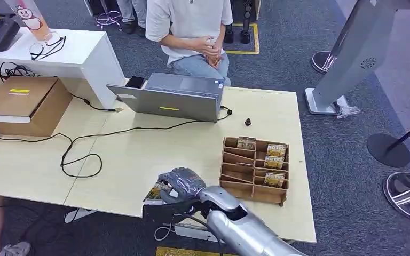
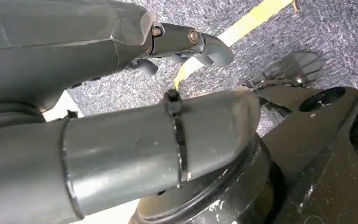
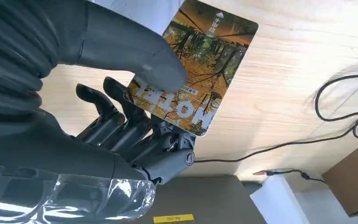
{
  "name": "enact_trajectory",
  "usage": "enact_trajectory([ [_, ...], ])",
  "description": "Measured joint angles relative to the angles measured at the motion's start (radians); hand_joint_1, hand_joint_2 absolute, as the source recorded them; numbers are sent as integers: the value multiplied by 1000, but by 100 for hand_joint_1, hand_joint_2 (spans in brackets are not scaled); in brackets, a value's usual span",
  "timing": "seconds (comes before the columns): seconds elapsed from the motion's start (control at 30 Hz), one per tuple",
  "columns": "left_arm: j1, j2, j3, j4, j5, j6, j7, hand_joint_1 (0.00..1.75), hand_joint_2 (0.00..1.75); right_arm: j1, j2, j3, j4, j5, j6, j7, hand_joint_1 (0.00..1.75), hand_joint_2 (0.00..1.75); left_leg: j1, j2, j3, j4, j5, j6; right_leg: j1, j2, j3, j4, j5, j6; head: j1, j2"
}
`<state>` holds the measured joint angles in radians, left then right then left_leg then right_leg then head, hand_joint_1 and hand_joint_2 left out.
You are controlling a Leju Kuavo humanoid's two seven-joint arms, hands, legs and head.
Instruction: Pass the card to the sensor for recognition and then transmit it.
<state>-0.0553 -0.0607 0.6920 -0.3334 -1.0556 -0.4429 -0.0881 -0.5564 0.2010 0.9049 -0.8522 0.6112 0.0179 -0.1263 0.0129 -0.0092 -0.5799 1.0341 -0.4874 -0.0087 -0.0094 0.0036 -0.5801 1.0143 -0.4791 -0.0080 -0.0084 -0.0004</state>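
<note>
The card has a picture of yellow autumn trees and big white letters. The letters look upside down and read something like "HOTEL", but I cannot be sure. There is small writing on it too, too tiny to read. The right hand holds the card, with the thumb pressed on top and the dark fingers under it. Hand and card sit at the near edge of the table, close to its middle.

The wooden rack stands by the right edge of the table, and more cards of the same kind stand in its slots. A grey laptop sits at the far edge, with a person seated behind it. A black cable loops across the left part of the table. Between the hand, the cable and the laptop the wood is bare.

The silver right arm comes up from the near edge, bent toward the left. The left hand hangs over the grey floor with a yellow line. Its fingers curl in with nothing in them.
</note>
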Motion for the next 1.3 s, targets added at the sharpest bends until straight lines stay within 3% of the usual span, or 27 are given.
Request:
enact_trajectory([
  [0.23,1,1,-3,2,8,0,0,0,0,-1,0,10,0,18,7,8,175,175,0,0,0,0,0,0,0,0,0,0,0,0,0,0],
  [0.43,1,5,-18,4,13,-3,3,0,0,-3,4,12,3,-24,58,12,175,175,0,0,0,0,0,0,0,0,0,0,0,0,0,0],
  [0.87,0,11,-44,12,32,-3,13,0,0,-66,11,12,35,-16,107,100,175,175,0,0,0,0,0,0,0,0,0,0,0,0,0,0],
  [1.3,-1,15,-68,13,42,-5,19,0,0,-117,16,12,77,5,186,137,175,175,0,0,0,0,0,0,0,0,0,0,0,0,0,0],
])
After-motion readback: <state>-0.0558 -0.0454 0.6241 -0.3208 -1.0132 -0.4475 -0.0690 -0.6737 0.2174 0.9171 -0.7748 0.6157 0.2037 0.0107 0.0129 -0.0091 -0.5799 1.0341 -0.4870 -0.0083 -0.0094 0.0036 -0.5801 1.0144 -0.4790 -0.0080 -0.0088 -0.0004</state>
